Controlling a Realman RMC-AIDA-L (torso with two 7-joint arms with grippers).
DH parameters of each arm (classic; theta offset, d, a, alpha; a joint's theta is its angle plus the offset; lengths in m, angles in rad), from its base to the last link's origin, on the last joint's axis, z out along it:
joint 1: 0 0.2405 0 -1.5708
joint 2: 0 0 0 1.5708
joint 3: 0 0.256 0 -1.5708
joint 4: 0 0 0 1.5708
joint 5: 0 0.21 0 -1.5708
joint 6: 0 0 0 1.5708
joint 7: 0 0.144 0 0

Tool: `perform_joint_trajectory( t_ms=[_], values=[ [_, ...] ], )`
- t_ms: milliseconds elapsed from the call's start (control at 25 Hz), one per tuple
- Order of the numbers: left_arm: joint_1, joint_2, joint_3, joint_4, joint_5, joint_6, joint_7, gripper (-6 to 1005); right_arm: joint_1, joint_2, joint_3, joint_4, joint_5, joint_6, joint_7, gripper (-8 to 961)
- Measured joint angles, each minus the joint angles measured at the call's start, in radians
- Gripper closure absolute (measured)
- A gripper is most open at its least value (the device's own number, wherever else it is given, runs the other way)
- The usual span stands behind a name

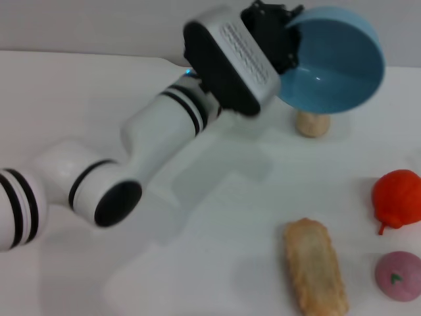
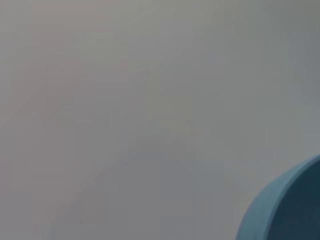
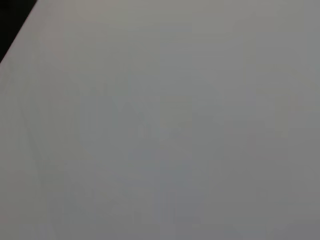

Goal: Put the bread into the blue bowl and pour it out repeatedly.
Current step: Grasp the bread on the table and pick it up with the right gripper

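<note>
Blue bowl [image 1: 335, 62] tipped on its side, up in the air, and empty!
I'm holding it aloft by the rim with my left end effector [image 1: 284, 39], clamped at the bowl's left edge, its opening facing sideways and toward me. Bread [image 1: 316, 266] is lying pale side up on the white counter [image 1: 99, 85], well below the bowl, beside a red toy [image 1: 396, 197] and a pink one [image 1: 398, 276]. A beige ball [image 1: 311, 123] is sitting under the bowl. My right end effector isn't showing.

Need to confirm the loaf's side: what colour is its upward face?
Plain pale tan on the bread, clearest in head view.
</note>
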Motion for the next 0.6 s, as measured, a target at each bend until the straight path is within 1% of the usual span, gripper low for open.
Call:
perform_joint_trajectory(
  t_ms=[40, 160, 240, 280, 360, 400, 520, 600],
  values=[
    [0.0, 0.001, -0.036, 0.012, -0.029, -0.039, -0.001, 999, 0.006, -0.001, 0.0, -0.006, -0.016, 0.019, 0.014, 621],
    [0.0, 0.006, -0.194, 0.044, -0.119, -0.241, -0.006, 999, 0.021, -0.002, 0.0, -0.046, -0.071, 0.093, 0.075, 622],
    [-0.003, 0.008, -0.295, 0.049, -0.152, -0.356, -0.015, 999, 0.032, -0.002, 0.0, -0.086, -0.122, 0.151, 0.125, 623],
    [-0.004, 0.01, -0.356, 0.051, -0.164, -0.421, -0.02, 999, 0.039, -0.002, 0.0, -0.109, -0.154, 0.182, 0.155, 623],
    [-0.01, 0.013, -0.508, 0.052, -0.181, -0.593, -0.027, 999, 0.054, -0.001, 0.0, -0.153, -0.219, 0.24, 0.212, 624],
    [-0.013, 0.015, -0.562, 0.05, -0.181, -0.656, -0.028, 999, 0.065, -0.001, -0.001, -0.182, -0.262, 0.273, 0.252, 625],
    [-0.022, 0.023, -0.791, 0.038, -0.176, -0.941, -0.026, 999, 0.09, -0.001, -0.018, -0.272, -0.375, 0.348, 0.37, 626],
    [-0.021, 0.028, -0.883, 0.034, -0.163, -1.046, -0.025, 999, 0.106, -0.001, -0.041, -0.355, -0.471, 0.392, 0.474, 627]
  ],
)
